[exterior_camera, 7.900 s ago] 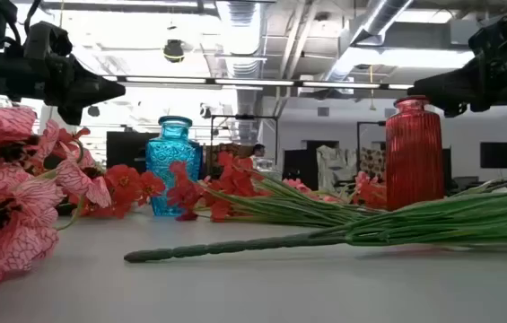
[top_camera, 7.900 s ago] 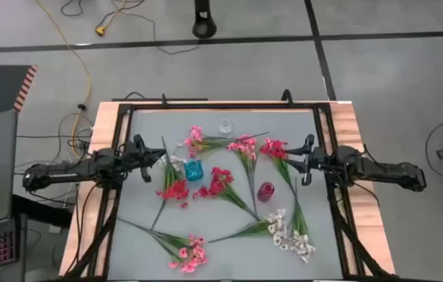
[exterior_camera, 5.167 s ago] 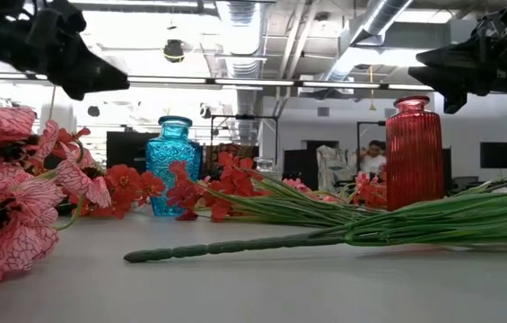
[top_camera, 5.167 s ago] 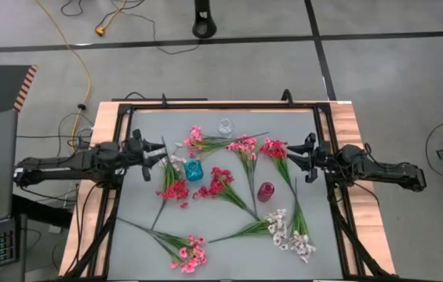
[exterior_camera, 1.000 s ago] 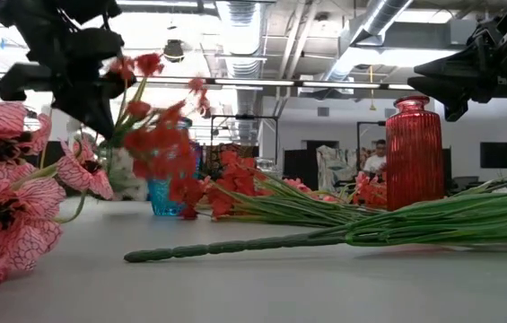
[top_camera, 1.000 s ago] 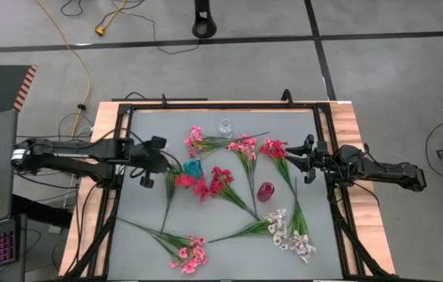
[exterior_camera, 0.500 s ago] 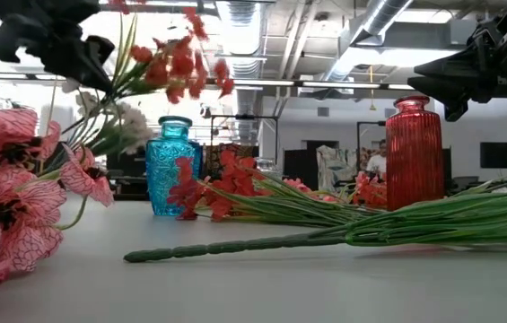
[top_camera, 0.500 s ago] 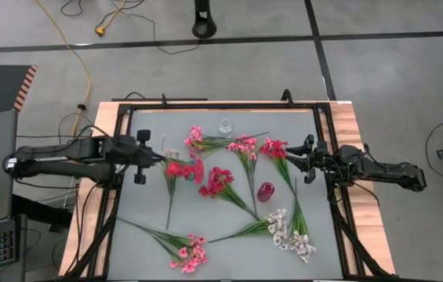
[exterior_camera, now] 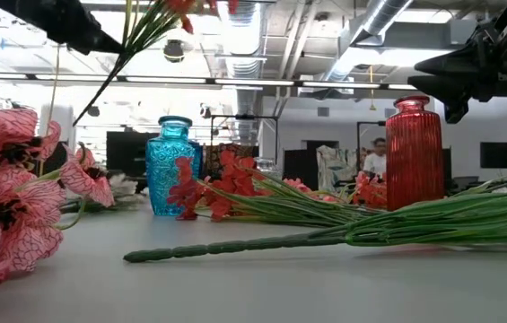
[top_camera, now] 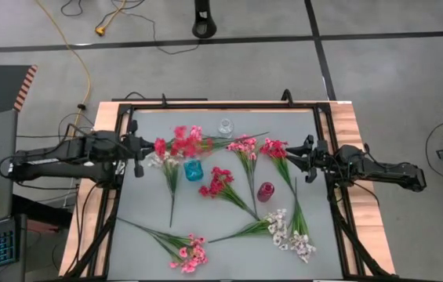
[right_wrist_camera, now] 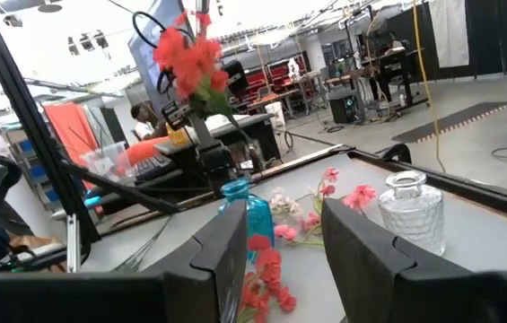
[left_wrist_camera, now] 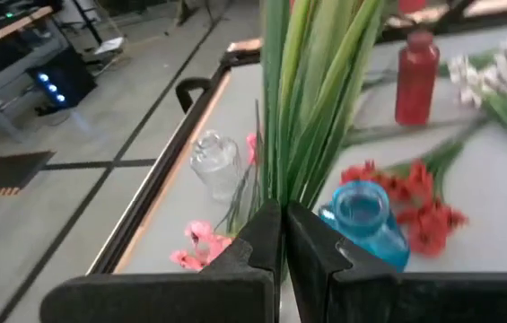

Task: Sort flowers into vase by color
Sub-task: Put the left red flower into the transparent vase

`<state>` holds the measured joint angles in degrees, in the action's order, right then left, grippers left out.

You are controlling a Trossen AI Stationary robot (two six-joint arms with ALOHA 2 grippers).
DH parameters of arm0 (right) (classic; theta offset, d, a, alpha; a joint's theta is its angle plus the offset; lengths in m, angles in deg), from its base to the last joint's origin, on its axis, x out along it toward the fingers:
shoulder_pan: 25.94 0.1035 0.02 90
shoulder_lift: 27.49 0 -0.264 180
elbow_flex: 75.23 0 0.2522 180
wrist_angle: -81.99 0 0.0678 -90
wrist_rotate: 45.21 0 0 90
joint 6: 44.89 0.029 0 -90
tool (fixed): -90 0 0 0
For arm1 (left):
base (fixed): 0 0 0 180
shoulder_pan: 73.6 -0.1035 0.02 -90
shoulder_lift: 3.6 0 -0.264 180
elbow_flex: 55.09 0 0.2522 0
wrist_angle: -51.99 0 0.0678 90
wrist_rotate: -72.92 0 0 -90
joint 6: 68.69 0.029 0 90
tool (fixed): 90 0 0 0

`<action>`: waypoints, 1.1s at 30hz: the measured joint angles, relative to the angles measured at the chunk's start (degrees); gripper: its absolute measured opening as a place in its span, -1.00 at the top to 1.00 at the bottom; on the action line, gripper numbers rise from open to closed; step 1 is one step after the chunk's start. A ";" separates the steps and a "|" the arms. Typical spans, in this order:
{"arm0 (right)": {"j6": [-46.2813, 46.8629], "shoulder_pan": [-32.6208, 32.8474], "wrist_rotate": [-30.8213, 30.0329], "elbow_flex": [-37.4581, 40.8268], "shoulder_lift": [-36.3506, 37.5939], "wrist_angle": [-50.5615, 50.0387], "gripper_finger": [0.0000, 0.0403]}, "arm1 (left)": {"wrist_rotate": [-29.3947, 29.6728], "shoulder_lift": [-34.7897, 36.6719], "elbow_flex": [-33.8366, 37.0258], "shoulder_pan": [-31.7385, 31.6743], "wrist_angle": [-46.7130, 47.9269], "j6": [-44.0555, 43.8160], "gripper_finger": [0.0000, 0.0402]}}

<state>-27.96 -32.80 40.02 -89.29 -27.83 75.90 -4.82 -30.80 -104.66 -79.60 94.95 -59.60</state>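
Observation:
My left gripper [top_camera: 141, 147] is over the table's left part, shut on a red-blossomed sprig [top_camera: 176, 144], which is raised above the blue vase [top_camera: 194, 170]. In the low view the sprig's leaves [exterior_camera: 145, 27] fan up out of the picture. My right gripper [top_camera: 309, 159] hovers open at the table's right, touching nothing. The red vase [top_camera: 266, 192] stands right of centre and the clear vase [top_camera: 226, 127] near the far edge. A white sprig [top_camera: 157, 159] lies under my left gripper. Another red sprig [top_camera: 219, 182] lies beside the blue vase. My left gripper pinches the red sprig's bundle of green leaf stems [left_wrist_camera: 282, 193] between its two fingers [left_wrist_camera: 257, 242], coming about level from the table's left and lying across the stems. The sprig is lifted clear and stands tilted, blossoms high. Its thin bare stem [exterior_camera: 87, 103] slants down below the fingers.
Pink sprigs [top_camera: 242, 145] and a red one [top_camera: 274, 149] lie near the far centre. White sprigs [top_camera: 288, 231] lie at the near right and a pink one [top_camera: 190, 252] at the near edge. A black frame [top_camera: 225, 106] rims the table. People show in the room behind.
My left gripper has risen, still shut. The red sprig has swung from beside the blue vase up and toward the far edge; its blossoms have climbed out of the top of the low view.

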 joint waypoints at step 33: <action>-0.31 0.00 0.00 0.00 0.00 0.08 0.15 | -0.41 -31.89 0.00 -2.41 -66.92 -0.94 1.00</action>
<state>-28.27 -32.80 40.02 -89.29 -27.83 75.98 -5.24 -62.68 -104.66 -82.01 28.03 -60.53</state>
